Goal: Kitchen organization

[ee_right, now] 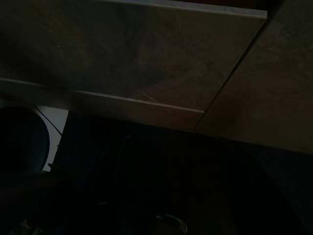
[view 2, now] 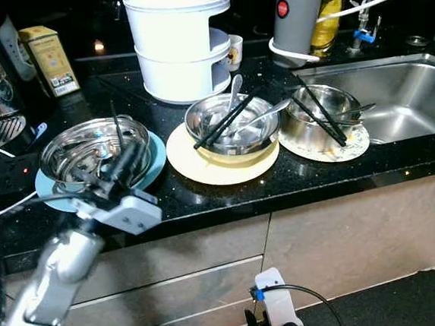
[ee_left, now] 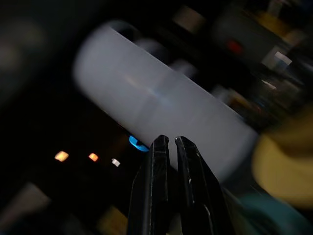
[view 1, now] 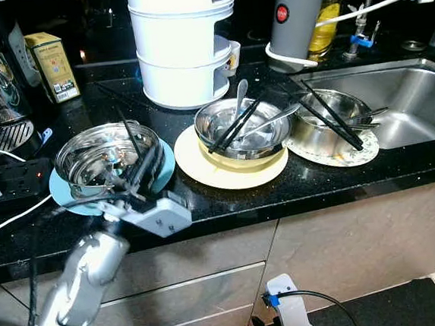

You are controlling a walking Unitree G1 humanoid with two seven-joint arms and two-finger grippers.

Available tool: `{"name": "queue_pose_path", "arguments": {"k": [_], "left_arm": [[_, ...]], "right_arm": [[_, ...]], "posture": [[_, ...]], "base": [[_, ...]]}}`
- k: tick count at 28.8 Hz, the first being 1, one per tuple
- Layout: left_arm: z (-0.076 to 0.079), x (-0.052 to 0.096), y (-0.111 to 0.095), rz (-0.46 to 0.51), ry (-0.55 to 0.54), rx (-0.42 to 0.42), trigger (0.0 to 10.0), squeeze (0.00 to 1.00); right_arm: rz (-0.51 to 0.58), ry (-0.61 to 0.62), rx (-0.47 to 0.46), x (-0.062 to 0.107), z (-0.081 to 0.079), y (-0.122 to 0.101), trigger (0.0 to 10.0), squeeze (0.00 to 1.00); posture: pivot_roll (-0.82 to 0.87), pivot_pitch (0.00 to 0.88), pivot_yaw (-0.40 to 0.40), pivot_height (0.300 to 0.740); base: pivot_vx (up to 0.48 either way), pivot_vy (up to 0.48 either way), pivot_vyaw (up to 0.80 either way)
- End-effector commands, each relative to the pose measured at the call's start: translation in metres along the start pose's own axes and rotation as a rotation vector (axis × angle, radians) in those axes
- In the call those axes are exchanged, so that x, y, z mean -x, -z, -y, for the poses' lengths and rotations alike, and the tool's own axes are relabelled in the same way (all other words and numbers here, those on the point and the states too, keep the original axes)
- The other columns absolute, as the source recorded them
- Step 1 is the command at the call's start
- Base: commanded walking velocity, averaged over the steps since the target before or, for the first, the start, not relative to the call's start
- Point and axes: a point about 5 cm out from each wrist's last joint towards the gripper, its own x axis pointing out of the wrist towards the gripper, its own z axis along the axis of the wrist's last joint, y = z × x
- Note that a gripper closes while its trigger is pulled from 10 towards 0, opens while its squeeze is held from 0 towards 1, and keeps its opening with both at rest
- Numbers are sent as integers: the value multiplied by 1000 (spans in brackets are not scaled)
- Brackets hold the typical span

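Three steel bowls stand in a row on the black counter. The left bowl (view 1: 99,154) rests on a blue plate (view 1: 62,193) with one black chopstick (view 1: 126,131) leaning in it. My left gripper (view 1: 153,155) hovers over this bowl's near right rim, its fingers (ee_left: 159,161) shut with nothing seen between them. In the middle bowl (view 1: 261,140), on a yellow plate (view 1: 203,172), are chopsticks (view 1: 233,127) and a spoon (view 1: 239,92). Another pair of chopsticks (view 1: 334,122) lies across the right bowl (view 1: 314,135), on a patterned plate (view 1: 358,154). My right arm (view 1: 285,309) hangs idle by the cabinets.
Behind the bowls stands a stack of white containers (view 1: 181,52). A grey cylinder (view 1: 296,15) and a steel sink (view 1: 418,103) are at the right. On the left are a yellow box (view 1: 53,67), a power strip (view 1: 13,181) and white cables. Cabinet fronts (ee_right: 146,63) are below the counter.
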Motion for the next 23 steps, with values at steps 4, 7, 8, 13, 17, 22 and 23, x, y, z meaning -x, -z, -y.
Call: {"name": "queue_pose_path", "arguments": {"k": [4, 7, 8, 13, 17, 22, 23], "left_arm": [[-21, -18, -8, 56, -64, -18, 0, 0], [-28, -26, -13, 82, -96, -15, 0, 0], [-30, -28, -13, 85, -101, -12, 0, 0], [-38, -29, 2, -70, -246, 293, 0, 0], [-53, -31, 19, -184, -448, 735, 0, 0], [-75, -36, 24, -124, -530, 909, 0, 0], [-75, -36, 24, -124, -530, 909, 0, 0]], "right_arm": [[-4, -6, -14, 2, -1, 4, 10000, 0], [-1, -9, -16, 1, -2, 4, 10000, 0], [0, -10, -17, 1, -2, 3, 10000, 0], [12, -11, -24, 0, -4, 1, 10000, 0], [19, -13, -28, 1, -4, 1, 10000, 0], [29, -18, -35, 2, -4, 1, 10000, 0], [29, -18, -35, 2, -4, 1, 10000, 0]], "posture": [[-49, 133, -41, 740], [-49, 133, -40, 740], [-49, 132, -38, 740], [-54, 133, -35, 740], [-52, 134, -35, 740], [-51, 135, -37, 740], [-51, 135, -37, 740]], "base": [[0, 0, 0], [0, 0, 0], [0, 0, 0], [0, 0, 0], [0, 0, 0], [0, 0, 0], [0, 0, 0]]}}
